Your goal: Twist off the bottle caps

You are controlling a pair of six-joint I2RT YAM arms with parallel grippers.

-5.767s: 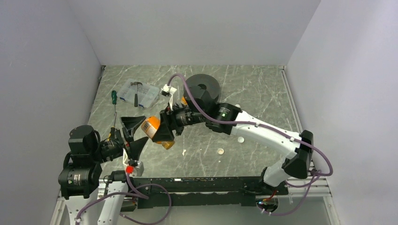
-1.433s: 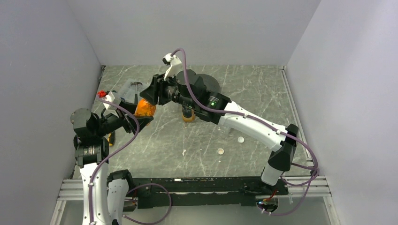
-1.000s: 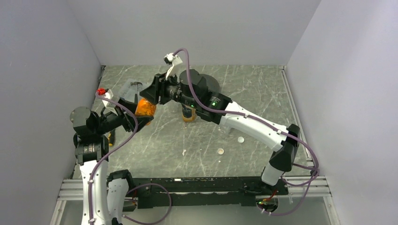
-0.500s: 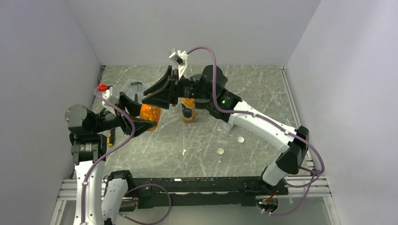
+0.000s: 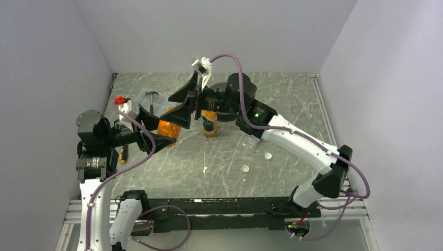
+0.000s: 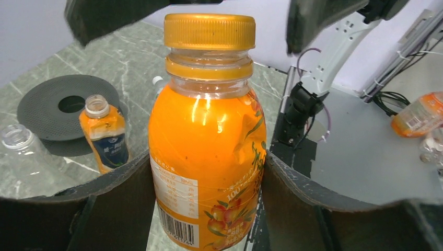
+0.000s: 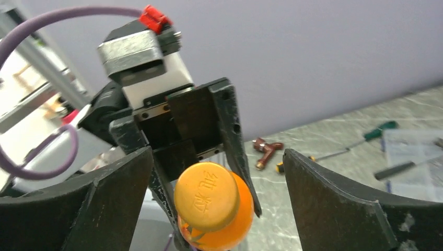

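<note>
Pinching stubby orange bottle (image 6: pixel 206 157), juice-filled, ridged orange cap (image 6: pixel 209 31) on, left fingers (image 6: pixel 104 209); right fingers (image 7: pixel 104 198) spread, flanking cap

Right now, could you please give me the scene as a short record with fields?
left gripper: shut on the stubby orange bottle
right gripper: open, jaws on either side of the orange cap, not touching it
orange cap: on the stubby orange bottle
tall orange bottle: upright on the table
white caps: two, lying loose on the table
</note>
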